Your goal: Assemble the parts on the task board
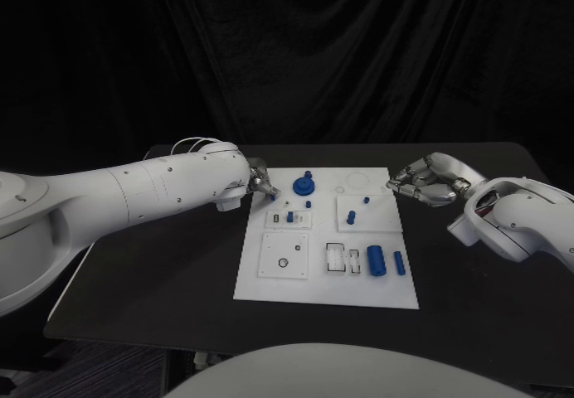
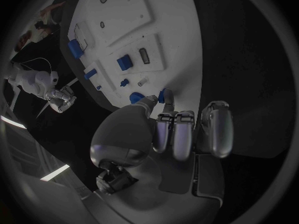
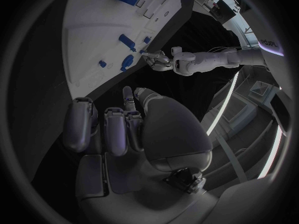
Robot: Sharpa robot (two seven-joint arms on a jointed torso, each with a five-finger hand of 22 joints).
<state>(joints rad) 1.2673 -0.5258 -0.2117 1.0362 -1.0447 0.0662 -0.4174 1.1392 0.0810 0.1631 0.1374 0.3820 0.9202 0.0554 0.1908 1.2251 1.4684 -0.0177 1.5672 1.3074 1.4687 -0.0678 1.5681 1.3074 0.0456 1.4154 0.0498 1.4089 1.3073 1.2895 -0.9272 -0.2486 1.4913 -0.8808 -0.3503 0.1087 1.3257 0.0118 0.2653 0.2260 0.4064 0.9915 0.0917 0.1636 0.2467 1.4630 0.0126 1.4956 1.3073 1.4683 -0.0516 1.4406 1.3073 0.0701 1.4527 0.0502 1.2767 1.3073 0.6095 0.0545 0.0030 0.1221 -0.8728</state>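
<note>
While the blue parts nearest the robot (image 1: 376, 259) lie loose on the white task board (image 1: 275, 286), the left hand (image 1: 257, 184) at the board's far left corner is closing on a small blue part (image 2: 167, 95) (the left wrist view shows this, the head view too); gripping it squarely would serve best; farther right, the right hand (image 1: 421, 184) hovers just off the board's far right corner, fingers curled, holding nothing.

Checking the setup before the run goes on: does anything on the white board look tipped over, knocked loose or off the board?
Nothing stands out. The white board lies flat on the table, and the blue parts sit on it, none off the edge. The left hand is at the board's far left corner; the right hand is beside its far right edge.
</note>
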